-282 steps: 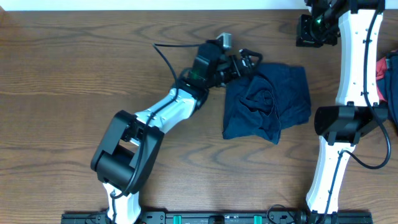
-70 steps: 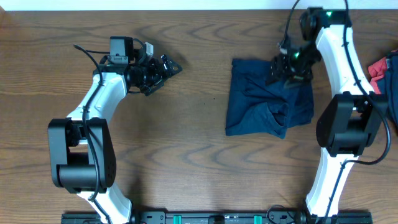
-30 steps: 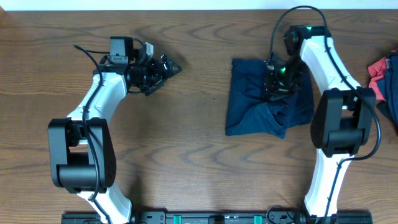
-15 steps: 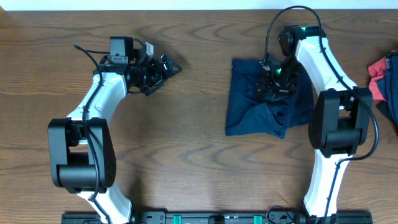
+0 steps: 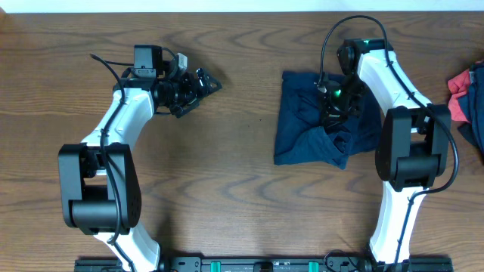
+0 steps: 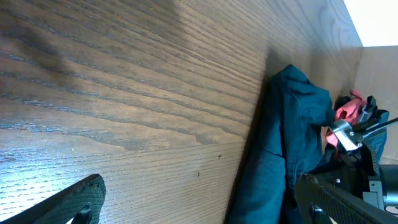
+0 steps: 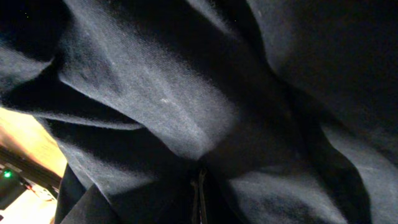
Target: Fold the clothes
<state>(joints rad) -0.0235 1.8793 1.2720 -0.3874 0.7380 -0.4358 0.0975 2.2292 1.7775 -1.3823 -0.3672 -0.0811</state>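
**Change from the earlier frames.** My right gripper [image 5: 333, 113] has travelled from the far right edge of the clothes [image 5: 302, 140] inward to the crumpled middle of the garment. My left arm has moved away to the left, and the garment's outline on the table [image 5: 242, 189] is almost unchanged.

**Right fingers.** They are closed together. In the right wrist view their closed tips show at the lower centre, and dark navy fabric [image 7: 155, 106] fills the frame. Its folds gather into a tight crease at the lower centre, so the closed fingers are pinching the cloth.

**Left fingers.** My left gripper [image 5: 203, 81] hovers over bare wood, well apart from the garment. In the left wrist view the two fingers [image 6: 84, 196] stand wide apart with nothing between them.

**The clothes.** The garment lies in a rumpled, roughly square heap on the right half of the table, seen edge-on from the left wrist [image 6: 292, 124]. A red cloth [image 5: 461, 83] lies at the table's right edge.
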